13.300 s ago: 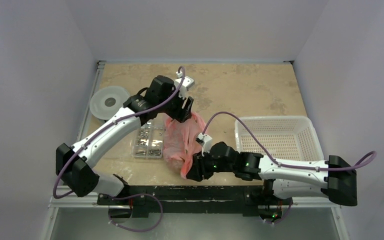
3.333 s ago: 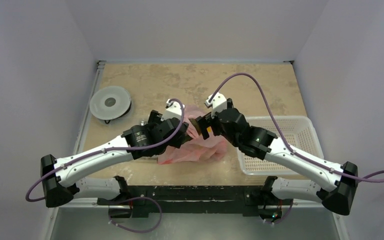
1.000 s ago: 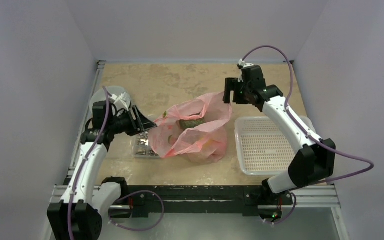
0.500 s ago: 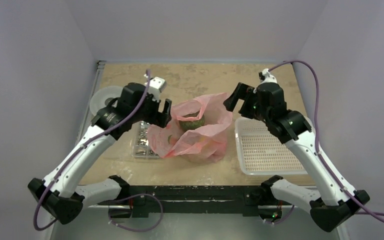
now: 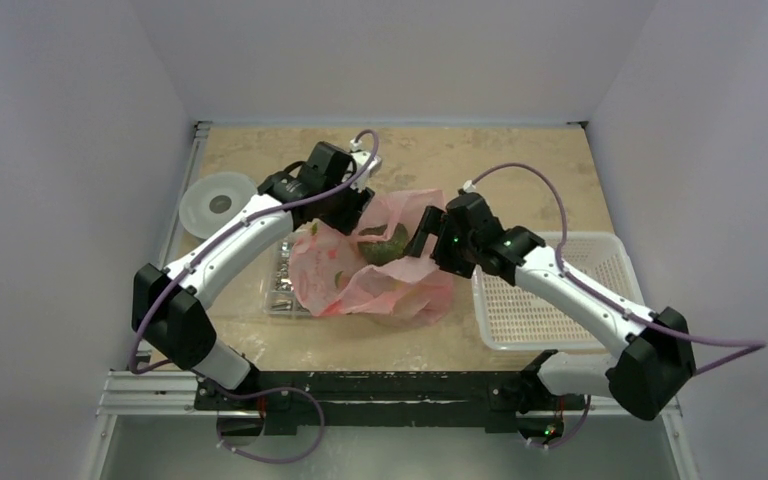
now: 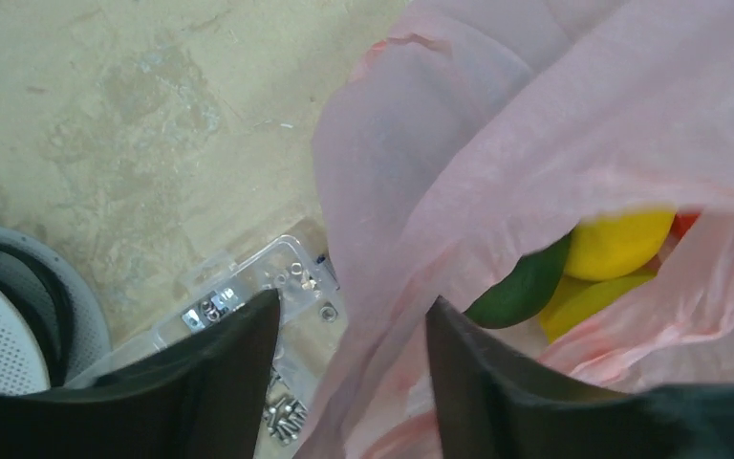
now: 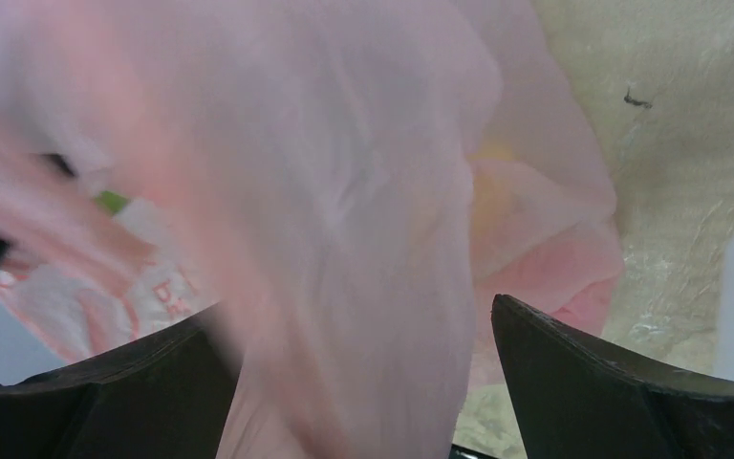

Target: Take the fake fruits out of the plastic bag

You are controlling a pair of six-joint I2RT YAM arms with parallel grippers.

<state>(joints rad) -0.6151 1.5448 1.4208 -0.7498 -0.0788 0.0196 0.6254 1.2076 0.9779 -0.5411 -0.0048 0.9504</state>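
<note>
The plastic bag (image 5: 400, 290) sits slumped mid-counter (image 5: 500, 170), its mouth gaping upward, with several fake fruits inside, among them a dark green oval (image 6: 526, 285), a yellow oval (image 6: 619, 241), a longer yellow piece (image 6: 588, 304) and a red one. The left gripper (image 6: 352, 298) is spread at the bag's far-left rim, a fold of pink film between its fingers. The right gripper (image 7: 358, 316) is also spread wide, its view smothered in blurred film. The likely trouble: either gripper closing on film alone and lifting would haul the whole bag up, tear it, or tip the glossy fruits rolling toward the clear parts box (image 6: 248, 292) or the white basket (image 5: 535, 320).
</note>
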